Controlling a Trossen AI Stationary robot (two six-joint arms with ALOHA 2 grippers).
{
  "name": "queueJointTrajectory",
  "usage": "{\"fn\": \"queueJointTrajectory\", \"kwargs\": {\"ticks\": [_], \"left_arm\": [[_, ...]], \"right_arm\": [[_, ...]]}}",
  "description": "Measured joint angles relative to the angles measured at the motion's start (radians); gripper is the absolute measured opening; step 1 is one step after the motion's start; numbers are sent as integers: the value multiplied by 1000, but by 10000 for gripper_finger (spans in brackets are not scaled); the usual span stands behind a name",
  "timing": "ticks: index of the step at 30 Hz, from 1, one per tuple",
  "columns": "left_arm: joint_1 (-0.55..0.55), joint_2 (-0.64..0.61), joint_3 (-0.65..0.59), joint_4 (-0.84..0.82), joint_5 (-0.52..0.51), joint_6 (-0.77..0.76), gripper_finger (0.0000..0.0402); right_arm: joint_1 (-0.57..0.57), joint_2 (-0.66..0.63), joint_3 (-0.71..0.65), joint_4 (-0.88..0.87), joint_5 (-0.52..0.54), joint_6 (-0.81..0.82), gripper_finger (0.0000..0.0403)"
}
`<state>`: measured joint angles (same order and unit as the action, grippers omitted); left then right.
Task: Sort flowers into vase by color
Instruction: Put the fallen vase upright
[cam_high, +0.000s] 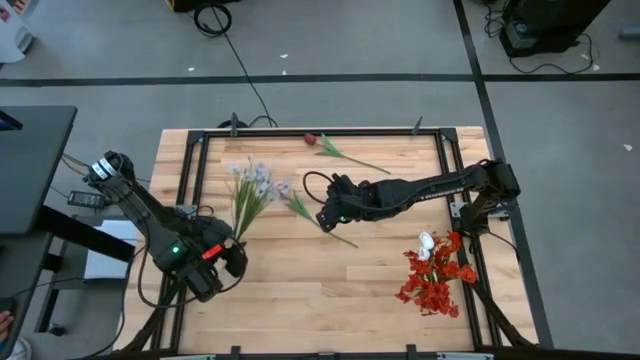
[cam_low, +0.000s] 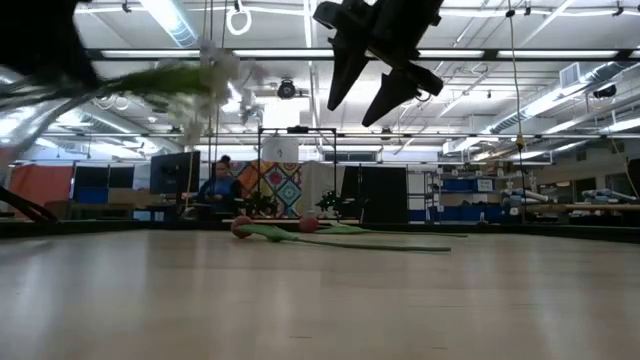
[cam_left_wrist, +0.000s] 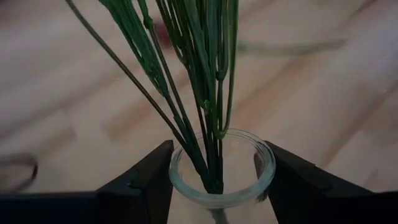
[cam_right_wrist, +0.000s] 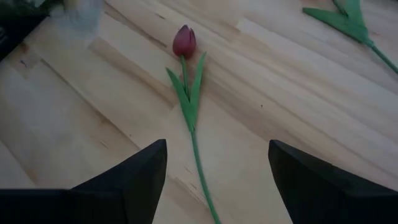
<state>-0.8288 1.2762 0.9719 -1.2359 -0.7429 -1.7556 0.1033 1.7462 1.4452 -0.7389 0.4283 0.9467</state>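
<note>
High view: the left gripper (cam_high: 228, 255) sits at the lower left of the wooden table (cam_high: 330, 290), its fingers (cam_left_wrist: 146, 180) clamped on either side of a clear glass vase (cam_left_wrist: 222, 171). White blossom sprays (cam_high: 250, 185) on green stems stand in that vase and lean toward the upper middle of the frame. The right gripper (cam_high: 328, 215) hangs over the table's centre with its fingers spread wide and nothing between them. In the right wrist view a dark maroon tulip (cam_right_wrist: 185, 42) lies flat on the boards, beyond those fingers. Another maroon tulip (cam_high: 312, 140) rests near the table's top edge. A bunch of red blooms (cam_high: 433, 280) with a white tulip (cam_high: 427, 242) lies at the lower right.
</note>
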Motion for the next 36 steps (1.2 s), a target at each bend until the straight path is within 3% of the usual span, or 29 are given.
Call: {"fn": "queueJointTrajectory", "kwargs": {"ticks": [7, 11, 15, 19, 23, 31, 36], "left_arm": [[-73, 0, -24, 11, -358, 38, 213], [-148, 0, -92, 18, -471, 1, 213], [-265, 0, -178, 136, -497, 9, 213], [-435, 0, -274, 389, -590, 135, 213], [-560, -2, -310, 525, -624, 261, 213], [-600, 4, -312, 633, -580, 574, 213], [-613, 44, -310, 695, -580, 593, 213]], "right_arm": [[29, 0, 0, -4, 90, -8, 287], [57, 0, 0, -13, 139, -4, 287], [85, 0, 0, -31, 159, -4, 287], [100, 0, 0, -67, 157, 36, 287], [118, 0, 0, -110, 153, 116, 287], [150, 0, 0, -176, 115, 177, 287], [169, 0, 0, -256, 55, 218, 287]]}}
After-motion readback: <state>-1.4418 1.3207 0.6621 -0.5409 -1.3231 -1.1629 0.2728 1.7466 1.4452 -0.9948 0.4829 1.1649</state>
